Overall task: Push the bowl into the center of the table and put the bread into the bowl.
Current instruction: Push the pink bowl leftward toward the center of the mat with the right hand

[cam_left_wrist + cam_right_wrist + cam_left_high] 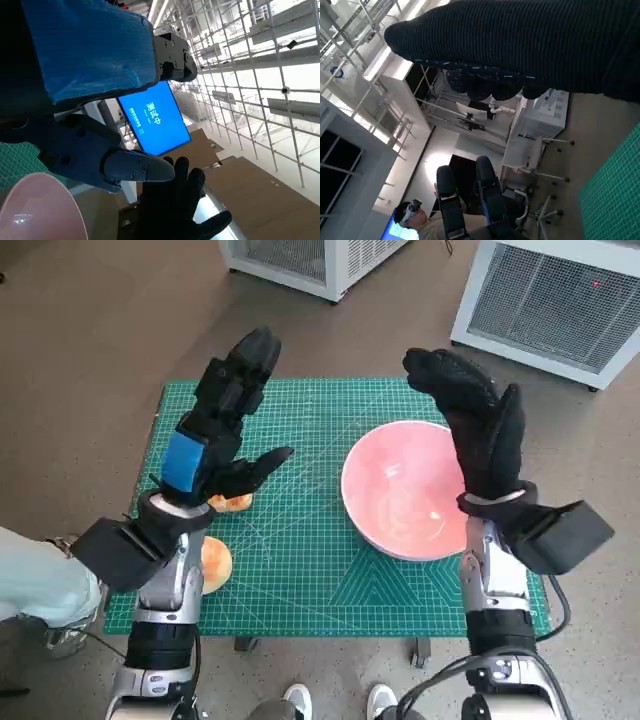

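Observation:
A pink bowl [400,495] sits on the green cutting mat [300,550], right of the table's middle; its rim [35,210] shows in the left wrist view. Two pieces of bread lie at the mat's left: one [232,503] under my left hand, another [215,565] nearer the front edge, half hidden by my left forearm. My left hand [225,425] is raised above the mat with fingers spread, holding nothing. My right hand [475,420] is lifted over the bowl's right rim, fingers straight, empty; its glove [530,45] fills the right wrist view.
White ventilated cabinets [545,295] stand on the floor beyond the table. A person's pale trouser leg [35,580] is at the left edge and shoes [335,702] show below the table. A seated person [420,215] shows in the right wrist view.

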